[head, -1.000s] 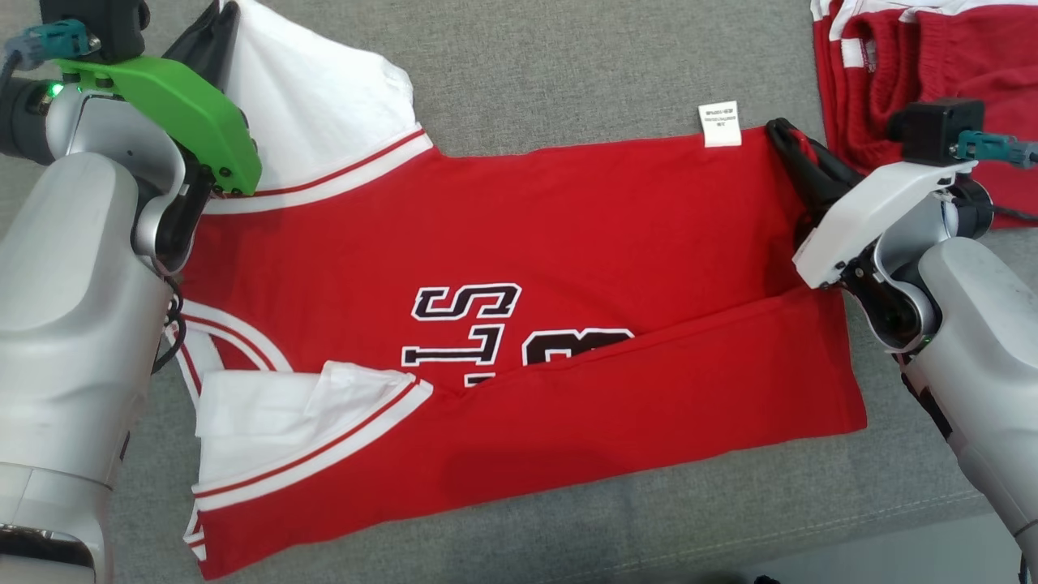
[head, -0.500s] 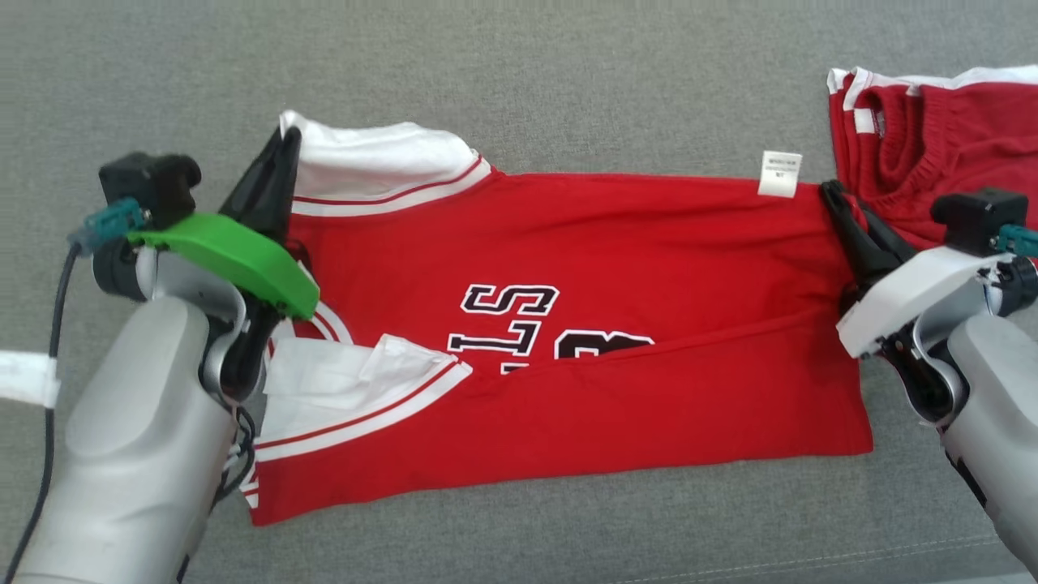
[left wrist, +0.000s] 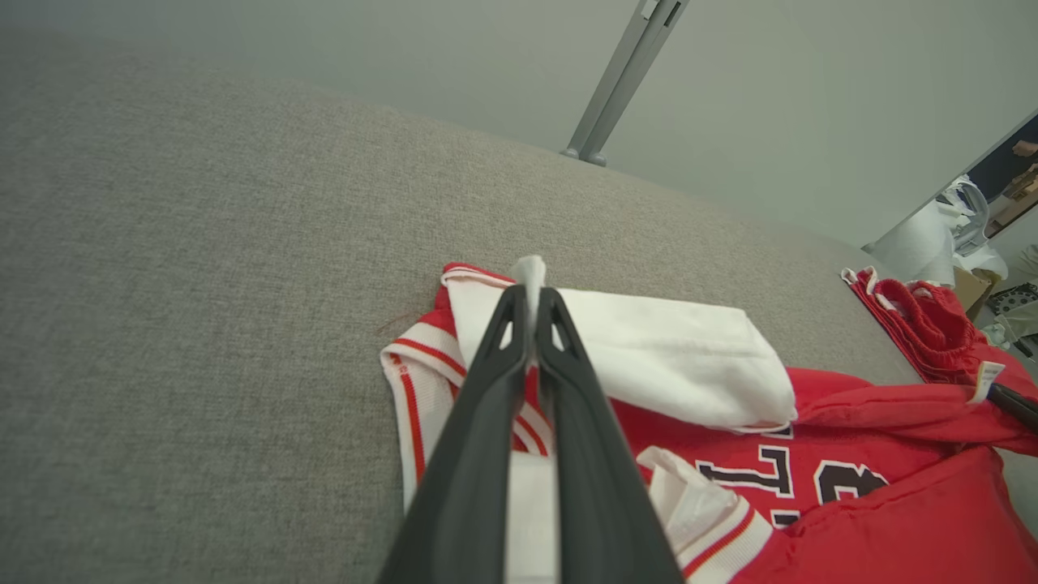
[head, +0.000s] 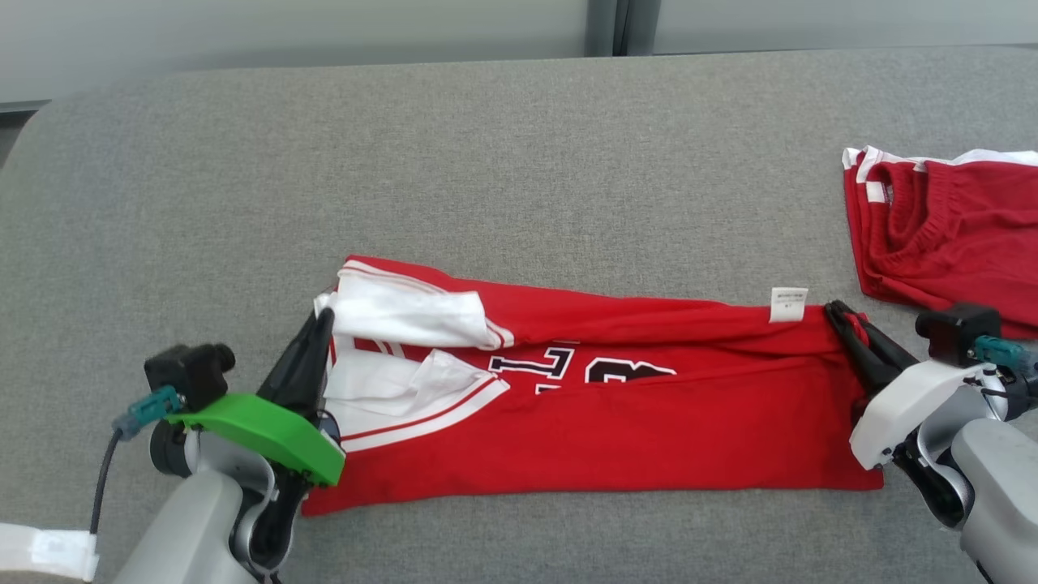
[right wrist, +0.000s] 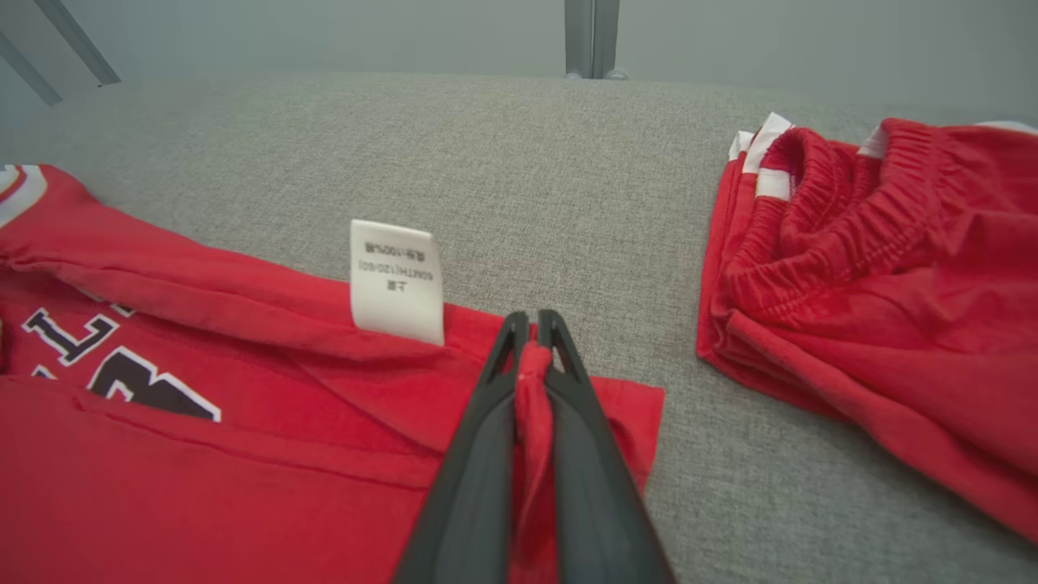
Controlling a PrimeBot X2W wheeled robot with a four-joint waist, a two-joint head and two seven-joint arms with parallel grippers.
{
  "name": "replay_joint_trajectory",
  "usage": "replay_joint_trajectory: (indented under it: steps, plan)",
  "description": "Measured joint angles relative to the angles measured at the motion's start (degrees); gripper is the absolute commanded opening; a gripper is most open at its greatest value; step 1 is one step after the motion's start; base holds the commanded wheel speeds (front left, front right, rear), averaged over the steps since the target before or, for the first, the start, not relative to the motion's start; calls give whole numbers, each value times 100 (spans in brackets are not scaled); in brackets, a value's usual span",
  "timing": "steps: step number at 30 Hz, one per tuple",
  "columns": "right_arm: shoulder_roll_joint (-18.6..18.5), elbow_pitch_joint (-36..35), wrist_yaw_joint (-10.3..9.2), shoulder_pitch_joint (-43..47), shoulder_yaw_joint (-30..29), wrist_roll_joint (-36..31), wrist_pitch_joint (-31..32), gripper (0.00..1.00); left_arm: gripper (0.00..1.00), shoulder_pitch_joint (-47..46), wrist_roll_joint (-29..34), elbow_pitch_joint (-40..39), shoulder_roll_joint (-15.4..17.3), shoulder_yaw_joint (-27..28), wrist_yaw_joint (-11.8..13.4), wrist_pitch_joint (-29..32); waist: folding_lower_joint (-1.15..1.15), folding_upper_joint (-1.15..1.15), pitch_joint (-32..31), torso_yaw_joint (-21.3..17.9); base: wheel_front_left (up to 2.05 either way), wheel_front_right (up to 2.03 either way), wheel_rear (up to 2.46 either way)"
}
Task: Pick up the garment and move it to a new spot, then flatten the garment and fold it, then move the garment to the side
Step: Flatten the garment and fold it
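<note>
Now left gripper (head: 323,315) clamps garment's (head: 608,430) white sleeve (head: 405,312); right gripper (head: 837,308) clamps opposite edge.

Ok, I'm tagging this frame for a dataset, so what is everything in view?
jersey: one, red with white sleeves, partly folded, mid-surface
care label: one, white, jersey's far edge
shorts: one pair, red with white trim, far right, apart from the jersey
surface: one, grey fabric, under everything
post: one, grey, behind the surface
left gripper: one, dark fingers, shut on the jersey's sleeve end
right gripper: one, dark fingers, shut on the jersey's hem end
</note>
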Motion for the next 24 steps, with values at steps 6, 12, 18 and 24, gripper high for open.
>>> replay_joint_trajectory:
  steps: [6, 12, 18, 24]
  plan:
    - [-211, -102, -19, 132, 144, -528, 1, 0, 0, 628, -107, -365, -8, -89, 2, 7, 0, 0, -143, 69, 0, 0, 0]
    - [-202, -265, -78, 235, 66, -716, 1, 0, 0, 977, -152, -669, 44, -82, 86, 5, 0, 0, -163, 75, 0, 0, 0]
    - [-181, -332, -109, 437, 89, -979, 1, 0, 0, 1310, -202, -751, 101, -49, 216, 24, 0, 0, -193, 60, 0, 0, 0]
    - [-237, -561, -116, 604, 133, -1403, 1, 5, 0, 1636, -286, -786, 185, -22, 313, 125, -1, 0, -219, 8, 0, 0, 0]
